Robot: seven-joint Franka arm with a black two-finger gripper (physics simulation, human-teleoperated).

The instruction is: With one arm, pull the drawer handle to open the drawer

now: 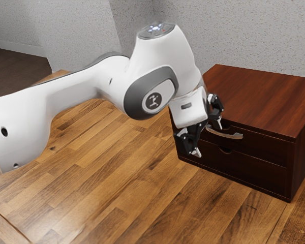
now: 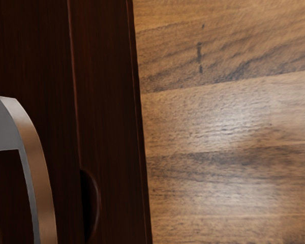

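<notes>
On the exterior view my arm (image 1: 91, 96) comes in from 9 o'clock and reaches across the wooden table (image 1: 117, 193) to the dark wood cabinet (image 1: 264, 96), which stands at about 3 o'clock in the frame. The gripper (image 1: 207, 136) is right up at the cabinet's front, at the 9 o'clock end of the top drawer (image 1: 259, 142). Its jaws are spread wide. One finger (image 1: 215, 109) sits toward 1 o'clock of the hand and the other (image 1: 189, 141) toward 7 o'clock. Nothing is pinched between them. The metal drawer handle (image 1: 226, 134) runs along the top drawer's face, and its near end lies about level with the gap between the fingertips. I cannot tell whether either tip is touching it. The top drawer's front looks level with the lower drawer (image 1: 249, 168), which has a small finger notch (image 1: 224, 150) cut in its upper edge, at 6 o'clock from the handle. On the wrist view the curved grey drawer handle (image 2: 33, 152) is close under the hand, lying against the dark top drawer (image 2: 30, 51). Beside that comes the lower drawer (image 2: 107, 101) with its notch (image 2: 89, 203). Past the cabinet's edge is the bare grain of the table (image 2: 229, 152).
</notes>
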